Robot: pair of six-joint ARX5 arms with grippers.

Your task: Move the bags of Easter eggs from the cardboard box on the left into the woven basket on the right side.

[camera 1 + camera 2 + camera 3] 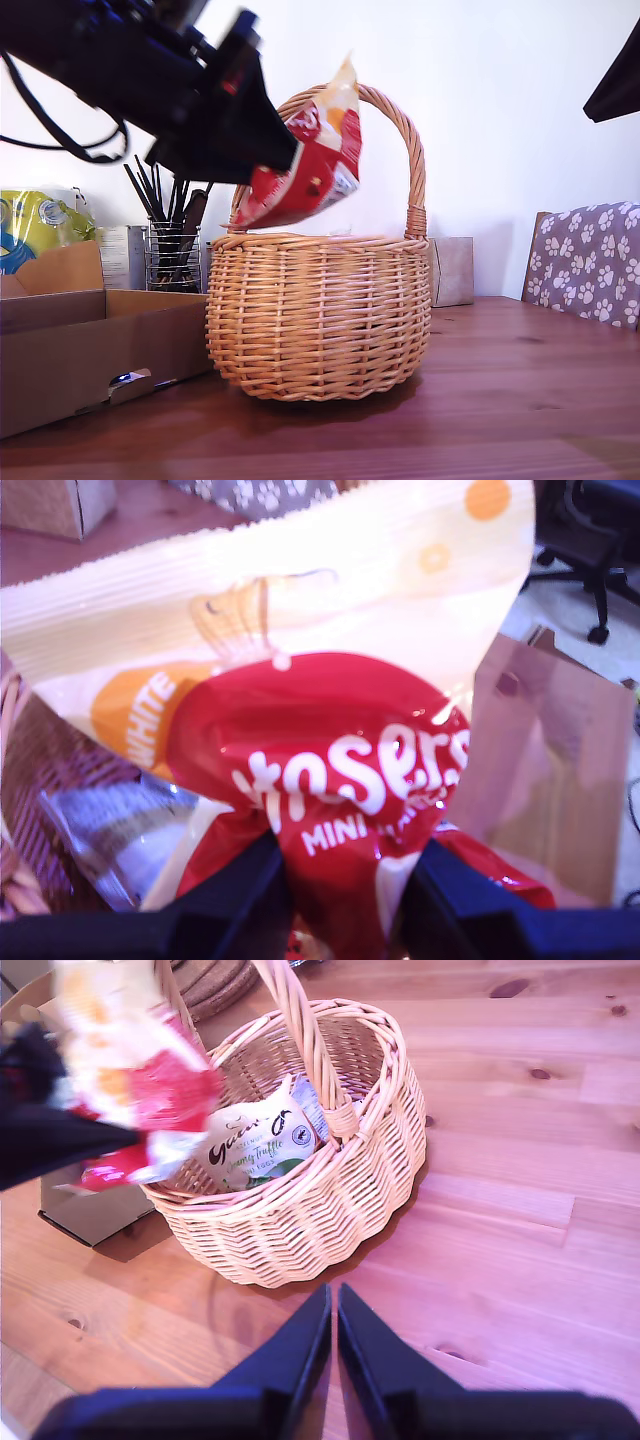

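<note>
While my first gripper (345,905) is pinched tight on the red and yellow bag (310,165), it hangs that bag just above the woven basket (320,315) rim, under the handle arch, I'd guess so it can drop straight in beside the white and green bag (255,1140) already lying inside. My second gripper (335,1335) has its jaws pressed together on nothing, parked above the table (500,400) near the basket, well out of the way. Bag's glossy and crinkly, red lower half with white lettering, pale yellow top with a crimped seam; the cardboard box (90,350) sits just beside the basket.
</note>
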